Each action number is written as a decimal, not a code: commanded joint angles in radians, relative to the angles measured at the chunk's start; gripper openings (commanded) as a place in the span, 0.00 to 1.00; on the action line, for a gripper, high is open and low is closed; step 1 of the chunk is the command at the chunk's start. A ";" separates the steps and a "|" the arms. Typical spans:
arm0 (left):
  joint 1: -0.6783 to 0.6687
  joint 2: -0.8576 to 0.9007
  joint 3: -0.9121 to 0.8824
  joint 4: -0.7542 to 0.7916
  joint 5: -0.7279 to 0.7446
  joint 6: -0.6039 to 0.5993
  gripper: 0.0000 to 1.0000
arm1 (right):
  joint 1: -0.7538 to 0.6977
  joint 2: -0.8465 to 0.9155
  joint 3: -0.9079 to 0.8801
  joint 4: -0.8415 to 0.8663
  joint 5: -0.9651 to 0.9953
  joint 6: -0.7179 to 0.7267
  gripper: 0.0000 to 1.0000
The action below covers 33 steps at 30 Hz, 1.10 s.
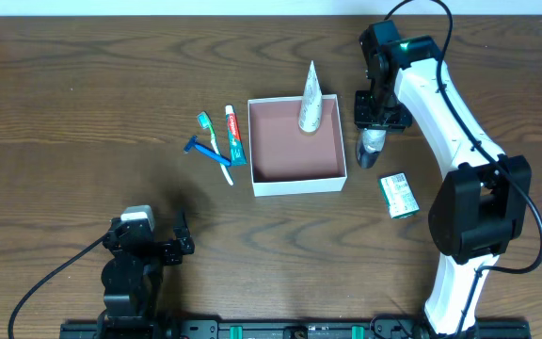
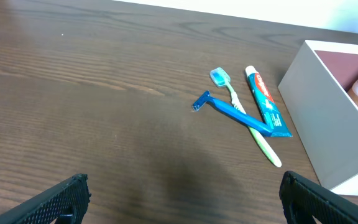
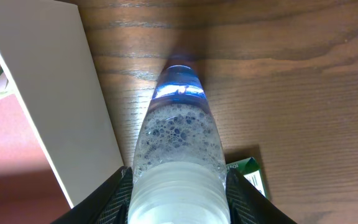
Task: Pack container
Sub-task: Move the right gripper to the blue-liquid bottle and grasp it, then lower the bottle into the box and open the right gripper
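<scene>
The container (image 1: pixel 296 177) is a square shallow white box with a reddish-brown inside, at the table's middle. A cone-shaped patterned tube (image 1: pixel 310 100) stands in its far right corner. My right gripper (image 1: pixel 375 124) is shut on a clear bottle (image 1: pixel 372 147) of foamy liquid with a white cap, just right of the container's right wall. The bottle (image 3: pixel 178 143) fills the right wrist view, beside the wall (image 3: pixel 55 93). My left gripper (image 1: pixel 149 247) is open and empty near the front left. A toothbrush (image 1: pixel 210 135), blue razor (image 1: pixel 207 153) and toothpaste tube (image 1: pixel 235 135) lie left of the container.
A small green-and-white packet (image 1: pixel 398 196) lies right of the container's front corner; its corner shows in the right wrist view (image 3: pixel 248 174). In the left wrist view the razor (image 2: pixel 229 109), toothbrush (image 2: pixel 244 115), toothpaste (image 2: pixel 267 102) and container wall (image 2: pixel 325 121) lie ahead.
</scene>
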 commanded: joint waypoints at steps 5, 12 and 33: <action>0.005 -0.007 -0.018 -0.005 -0.001 -0.008 0.98 | -0.007 -0.100 -0.004 -0.005 0.025 0.002 0.29; 0.005 -0.007 -0.018 -0.005 -0.001 -0.008 0.98 | -0.002 -0.234 -0.004 -0.014 0.024 0.002 0.19; 0.005 -0.007 -0.018 -0.005 -0.001 -0.008 0.98 | 0.312 -0.369 -0.004 0.017 0.028 0.025 0.15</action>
